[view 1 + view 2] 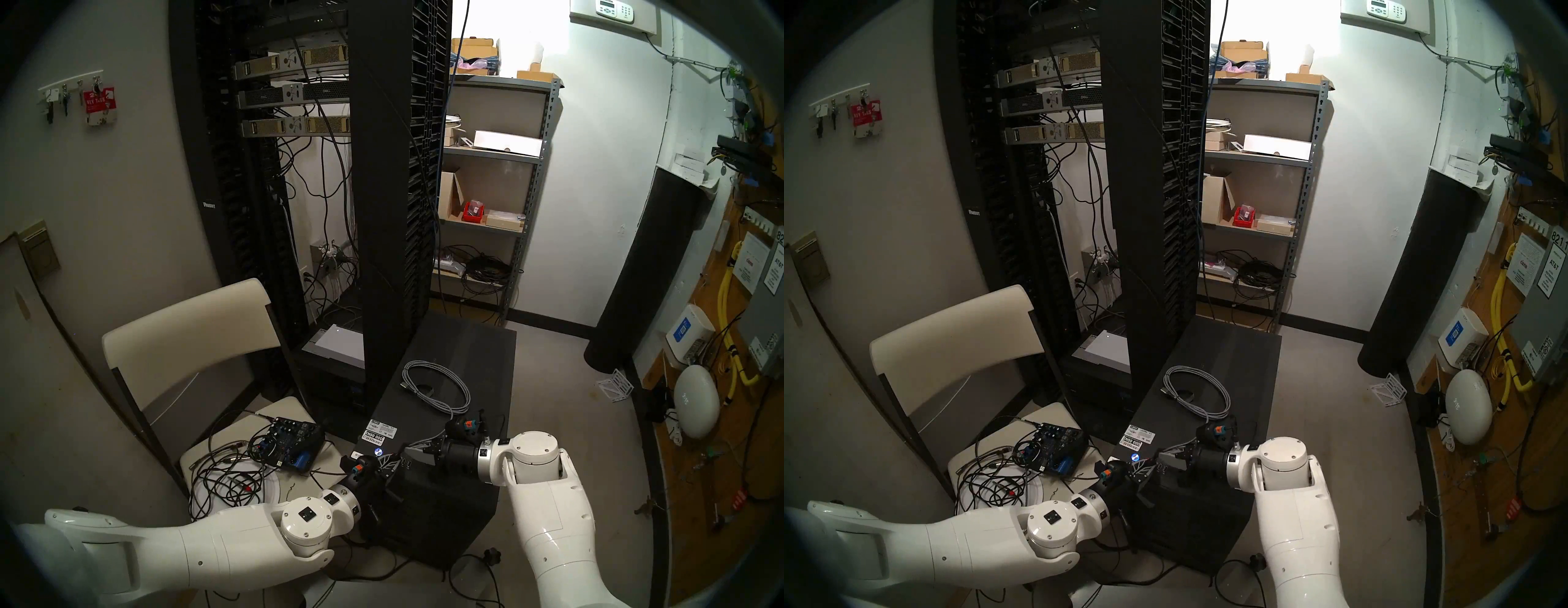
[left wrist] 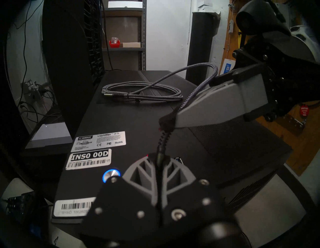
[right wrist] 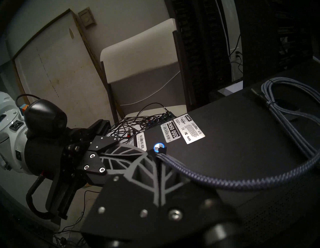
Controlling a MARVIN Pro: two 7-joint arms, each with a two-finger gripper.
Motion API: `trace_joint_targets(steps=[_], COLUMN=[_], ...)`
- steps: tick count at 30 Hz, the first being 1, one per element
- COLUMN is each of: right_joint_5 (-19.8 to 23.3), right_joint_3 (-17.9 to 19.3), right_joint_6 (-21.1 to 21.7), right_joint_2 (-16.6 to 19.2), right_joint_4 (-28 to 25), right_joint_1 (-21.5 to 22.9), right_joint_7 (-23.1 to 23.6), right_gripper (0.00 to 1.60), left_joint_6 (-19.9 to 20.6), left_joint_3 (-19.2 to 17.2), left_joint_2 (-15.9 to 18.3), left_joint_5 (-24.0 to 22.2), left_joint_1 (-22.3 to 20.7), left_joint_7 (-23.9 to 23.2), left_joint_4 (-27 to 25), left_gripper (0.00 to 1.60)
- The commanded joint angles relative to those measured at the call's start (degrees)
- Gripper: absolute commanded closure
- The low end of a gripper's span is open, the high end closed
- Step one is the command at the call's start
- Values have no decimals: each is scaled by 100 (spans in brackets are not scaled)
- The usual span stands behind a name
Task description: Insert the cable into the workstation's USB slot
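- We see the workstation (image 1: pixel 458 382) lying flat at the view's centre.
- The cable (image 1: pixel 437 384) lies coiled on its top, toward 12 o'clock from our grippers.
- Left gripper (image 2: pixel 160 160) pinches the cable's end near the blue-lit button (image 2: pixel 111 175).
- Right gripper (image 3: pixel 160 154) pinches the cable just behind.

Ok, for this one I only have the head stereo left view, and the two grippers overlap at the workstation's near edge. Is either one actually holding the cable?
Observer: Yes. In the left wrist view the left gripper is shut on the cable, with a short stretch rising out of its fingers.
Operator: And the right one?
Observer: The right wrist view shows the right gripper shut on the same cable, which then arcs back to the coil on the workstation.
Operator: Is it plugged in?
Observer: It doesn't look like it. A USB slot sits uncovered beside the left fingertips. The held end itself is hidden between the fingers.
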Motion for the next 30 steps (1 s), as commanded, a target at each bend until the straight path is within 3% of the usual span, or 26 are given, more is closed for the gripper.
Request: trace_joint_targets(steps=[1,17,18,19,20,21,25,29,30], right_joint_5=[96,269,270,272,272,311,353,386,381], right_joint_3=[52,114,124,133,133,175,224,267,275], right_joint_6=[2,-35,-35,-36,-36,-59,-90,-122,-131], right_joint_2=[20,-105,-106,-102,-102,-115,-118,-125,-131], right_joint_4=[-56,-37,-41,-46,-46,-32,7,61,64], right_joint_1=[92,84,74,64,64,48,38,50,48], right_joint_7=[98,427,430,439,439,456,505,571,571], right_gripper=[160,157,134,120,120,100,78,82,66], left_joint_6=[-33,-304,-320,-376,-376,-415,-546,-598,-603], left_joint_3=[-60,-85,-86,-97,-97,-100,-127,-136,-132], left_joint_2=[64,-33,-45,-68,-68,-89,-140,-161,-161], left_joint_5=[-12,-17,-25,-36,-36,-45,-101,-147,-151], left_joint_1=[-27,43,44,57,57,56,88,90,85], left_joint_7=[32,104,105,120,120,123,154,167,164], left_joint_4=[-256,-201,-194,-177,-177,-167,-140,-155,-157], left_gripper=[160,160,160,160,160,160,160,160,160])
